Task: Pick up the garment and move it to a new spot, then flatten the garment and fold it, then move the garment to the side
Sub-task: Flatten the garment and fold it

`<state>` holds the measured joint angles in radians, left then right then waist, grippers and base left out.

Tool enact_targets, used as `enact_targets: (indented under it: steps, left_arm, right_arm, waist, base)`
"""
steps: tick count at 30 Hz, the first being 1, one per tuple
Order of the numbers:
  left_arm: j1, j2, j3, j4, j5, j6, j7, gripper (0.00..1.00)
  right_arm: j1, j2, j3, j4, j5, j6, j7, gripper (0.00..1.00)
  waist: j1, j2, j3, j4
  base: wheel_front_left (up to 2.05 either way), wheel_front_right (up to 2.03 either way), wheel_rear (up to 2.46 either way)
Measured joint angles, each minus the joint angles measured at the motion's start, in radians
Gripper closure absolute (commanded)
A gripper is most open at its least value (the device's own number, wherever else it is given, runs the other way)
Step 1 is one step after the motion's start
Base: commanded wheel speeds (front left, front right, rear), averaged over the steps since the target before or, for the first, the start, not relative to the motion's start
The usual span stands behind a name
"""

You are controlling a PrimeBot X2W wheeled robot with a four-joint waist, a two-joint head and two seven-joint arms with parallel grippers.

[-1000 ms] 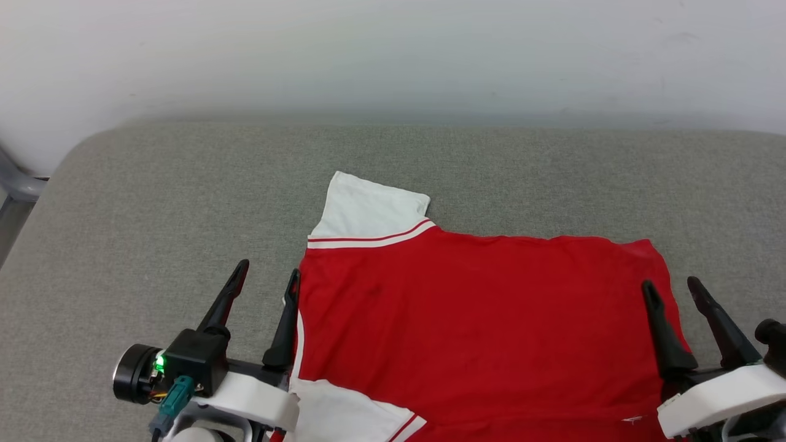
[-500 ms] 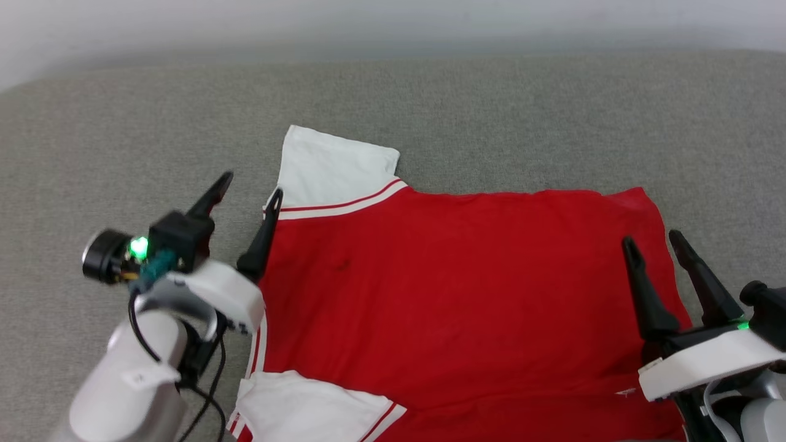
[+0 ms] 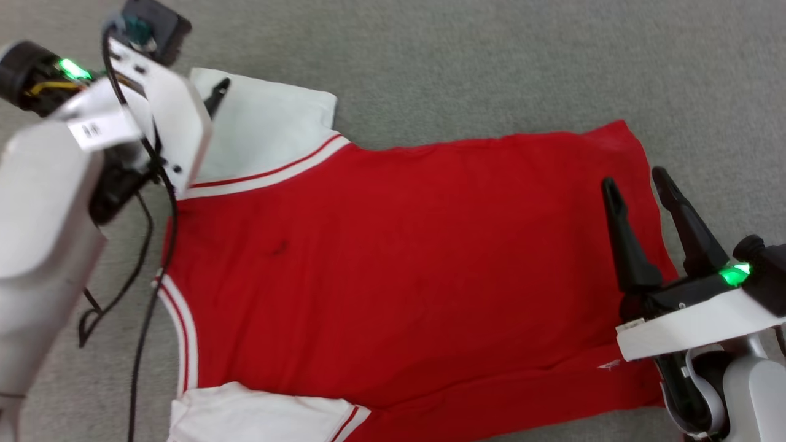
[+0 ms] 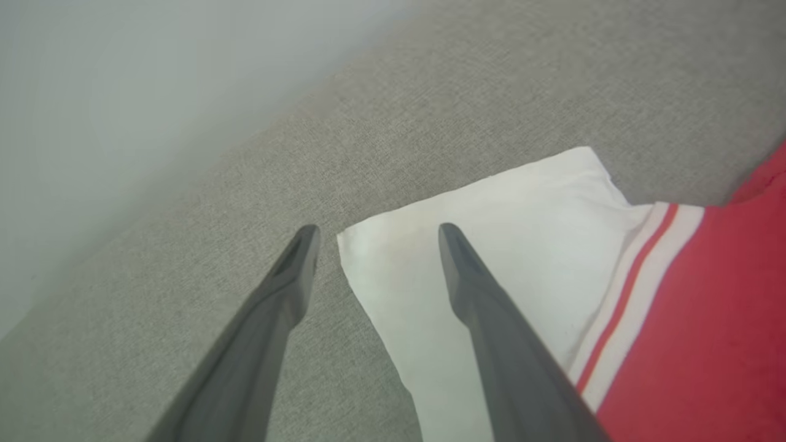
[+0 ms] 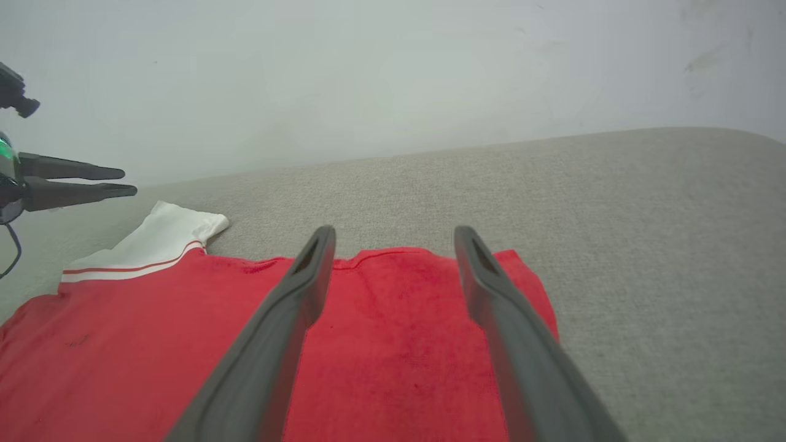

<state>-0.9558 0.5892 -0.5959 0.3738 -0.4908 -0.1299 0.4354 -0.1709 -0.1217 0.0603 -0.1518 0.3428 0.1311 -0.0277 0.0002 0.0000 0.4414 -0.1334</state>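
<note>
The garment (image 3: 399, 264), a red jersey T-shirt with white sleeves and striped trim, lies spread flat with its plain side up on the grey padded surface (image 3: 491, 55). My left gripper (image 4: 377, 232) is open and hovers over the outer corner of the far white sleeve (image 4: 509, 245). One finger stands over the sleeve, the other over bare grey fabric. In the head view, one left fingertip (image 3: 216, 95) shows past the wrist. My right gripper (image 3: 635, 184) is open above the garment's right edge and holds nothing. Red cloth (image 5: 381, 344) shows beneath its fingers.
A pale wall (image 5: 393, 73) rises behind the grey surface. Black cables (image 3: 144, 245) hang from my left arm over the garment's collar side. The near white sleeve (image 3: 258, 411) lies at the bottom of the head view. Bare grey fabric surrounds the garment.
The head camera has tipped down and closer. My left arm has reached forward from the garment's left edge to the far white sleeve. Both grippers remain open.
</note>
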Motion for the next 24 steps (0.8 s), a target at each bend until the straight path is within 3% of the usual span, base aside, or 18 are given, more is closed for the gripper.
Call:
enact_targets:
  steps: [6,16,17,18,19,24]
  left_arm:
    - [-0.105,0.088,-0.078,0.058,-0.125,-0.001,0.176,0.00]
    - [-0.177,0.108,-0.082,0.160,-0.222,-0.001,0.257,0.00]
    - [-0.179,0.107,-0.079,0.168,-0.239,-0.001,0.271,0.06]
    - [-0.180,0.105,-0.076,0.173,-0.258,-0.001,0.286,0.65]
    - [-0.181,0.102,-0.074,0.174,-0.274,-0.001,0.300,1.00]
    - [-0.179,0.082,-0.071,0.173,-0.300,-0.002,0.302,1.00]
  right_arm:
    - [-0.024,0.015,0.021,-0.009,-0.001,0.000,-0.009,0.00]
    - [-0.036,0.027,0.037,-0.009,-0.001,0.000,-0.024,0.00]
    - [-0.036,0.028,0.037,-0.009,-0.001,0.000,-0.024,0.00]
    - [-0.036,0.028,0.036,-0.009,-0.001,0.000,-0.024,0.00]
    - [-0.036,0.028,0.035,-0.009,-0.002,0.000,-0.024,0.00]
    - [-0.041,0.029,0.027,-0.009,-0.011,0.000,-0.015,0.00]
  waist:
    - [0.0000,0.0000,0.059,-0.047]
    - [-0.0001,0.0000,0.123,-0.090]
    - [-0.0001,0.0000,0.127,-0.092]
    - [-0.0002,0.0000,0.130,-0.092]
    - [-0.0002,0.0000,0.131,-0.092]
    - [-0.0003,0.0000,0.131,-0.079]
  base:
    - [0.00,0.00,0.00]
    - [0.00,0.00,0.00]
    - [0.00,0.00,0.00]
    - [0.00,0.00,0.00]
    - [0.00,0.00,0.00]
    - [0.00,0.00,0.00]
